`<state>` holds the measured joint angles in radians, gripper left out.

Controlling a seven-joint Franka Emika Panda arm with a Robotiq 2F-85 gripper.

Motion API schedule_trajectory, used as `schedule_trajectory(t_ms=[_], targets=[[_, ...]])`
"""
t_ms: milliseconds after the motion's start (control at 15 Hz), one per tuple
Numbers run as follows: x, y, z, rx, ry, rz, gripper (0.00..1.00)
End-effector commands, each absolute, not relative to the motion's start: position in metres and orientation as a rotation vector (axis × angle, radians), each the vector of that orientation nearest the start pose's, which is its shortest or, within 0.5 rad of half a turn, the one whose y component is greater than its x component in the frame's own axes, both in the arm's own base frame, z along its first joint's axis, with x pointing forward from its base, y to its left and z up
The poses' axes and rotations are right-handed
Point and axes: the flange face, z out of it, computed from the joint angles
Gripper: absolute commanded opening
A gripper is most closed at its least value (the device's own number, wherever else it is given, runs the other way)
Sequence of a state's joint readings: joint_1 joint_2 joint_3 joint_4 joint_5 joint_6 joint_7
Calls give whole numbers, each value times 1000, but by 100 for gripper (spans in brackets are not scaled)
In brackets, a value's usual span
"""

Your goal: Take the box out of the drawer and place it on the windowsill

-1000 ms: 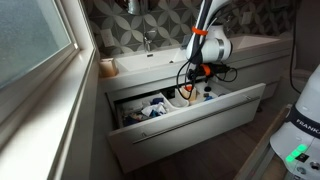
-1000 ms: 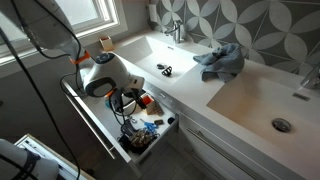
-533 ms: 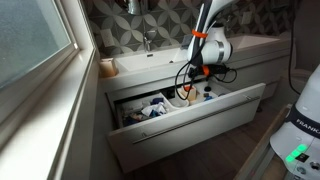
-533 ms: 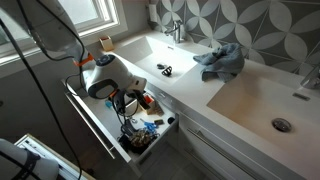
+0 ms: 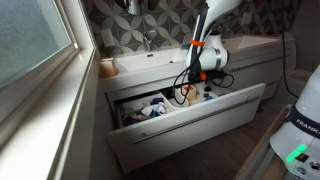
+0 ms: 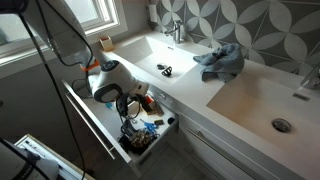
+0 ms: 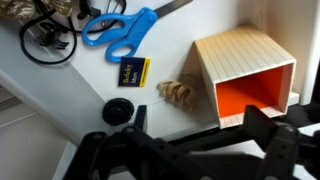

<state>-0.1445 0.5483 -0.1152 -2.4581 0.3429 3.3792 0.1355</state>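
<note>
Right now the arm (image 5: 212, 52) reaches down over the open drawer (image 5: 190, 125), which is pulled well out from under the sink counter in both exterior views. In the wrist view the gripper (image 7: 190, 148) hangs above the drawer's white floor (image 7: 60, 85). Its two dark fingers (image 7: 103, 150) are spread wide apart with nothing between them and touch nothing.

The box (image 7: 245, 80) is inside the drawer, resting on the floor towards the right of the wrist view, just beyond the right-hand finger. It is tan on its top and side, and the end turned to the camera is open, showing a bright orange inside. Both exterior views show it among the clutter.

Other things also lie on the drawer floor:
- a pair of blue-handled scissors (image 7: 120, 32) at the far side
- a tangle of black cable (image 7: 45, 45) in the far left corner
- a small black and yellow packet (image 7: 132, 71) near the middle
- a black round cap (image 7: 119, 110) close to the left finger
- a small tan knotted scrap (image 7: 180, 92) just beside the box

The windowsill (image 5: 55, 105) runs along the wall to one side of the drawer and higher than it. In an exterior view a blue-grey cloth (image 6: 222, 60) lies on the counter above the drawer.
</note>
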Motion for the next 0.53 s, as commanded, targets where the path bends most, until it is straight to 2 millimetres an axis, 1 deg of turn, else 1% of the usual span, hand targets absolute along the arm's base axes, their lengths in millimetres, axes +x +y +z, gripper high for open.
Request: schedule_trajectory(t_ms=[0,67,200,267,333,467], targets=[[467,-166,115,-2973,1141,-634,90],[469,-165,113,-2974,1140,-639,84],[472,-165,110,-2976,1137,-642,81],[473,-164,108,-2979,1130,-637,75],[474,-163,107,-2982,1122,-634,79],[475,-162,104,-2987,1115,-627,77]])
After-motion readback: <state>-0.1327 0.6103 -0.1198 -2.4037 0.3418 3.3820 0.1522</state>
